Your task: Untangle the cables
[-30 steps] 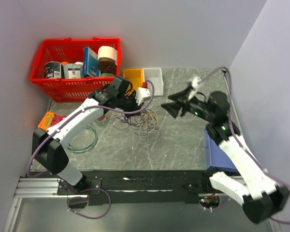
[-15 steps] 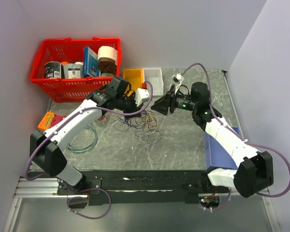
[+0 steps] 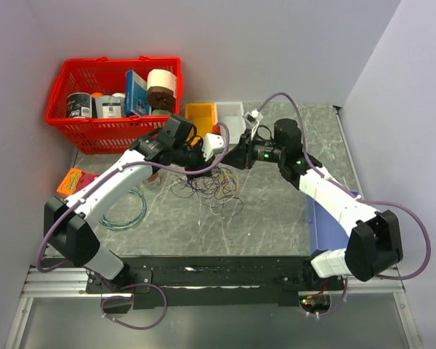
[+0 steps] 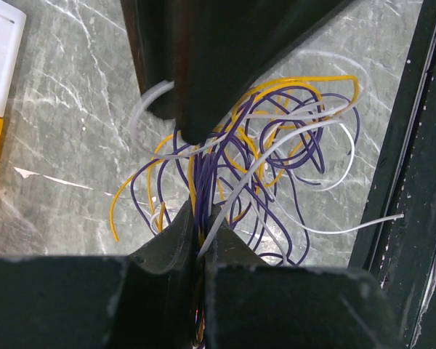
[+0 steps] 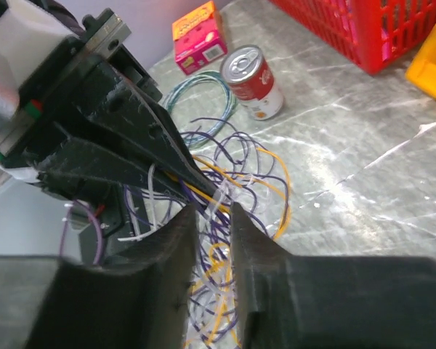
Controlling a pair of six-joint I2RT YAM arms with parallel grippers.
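**Both claws at the tangle, left one clamped on a bundle**

Nearest the arm bases, a teal-green wire coil (image 3: 139,203) lies flat on the left of the grey marbled table (image 3: 276,211), apart from the heap. A blue open bin lies at the right edge, under the right arm.

Farther in, at mid-table, the cables (image 3: 212,185) spread in a loose tangle of dark purple, yellow-orange and white loops. The far side of the tangle lifts off the stone towards the two claws.

The left gripper (image 4: 200,233) is pinched tight on a bundle of purple, yellow and white strands that run between its fingertips. The right gripper (image 5: 213,218) faces it from the opposite side, tips close to tips. Its fingers stand a narrow gap apart with several strands running through the gap. They do not yet pinch those strands.

Left of the heap, a soup can (image 5: 254,73) stands just beside the teal coil. A pink and orange box (image 5: 200,30) lies near the table's left edge.

Beyond the claws, a yellow bin (image 3: 201,116) and a white bin (image 3: 235,110) sit side by side. Farthest off, in the left corner, a red basket (image 3: 109,131) holds tins, boxes and a white roll.
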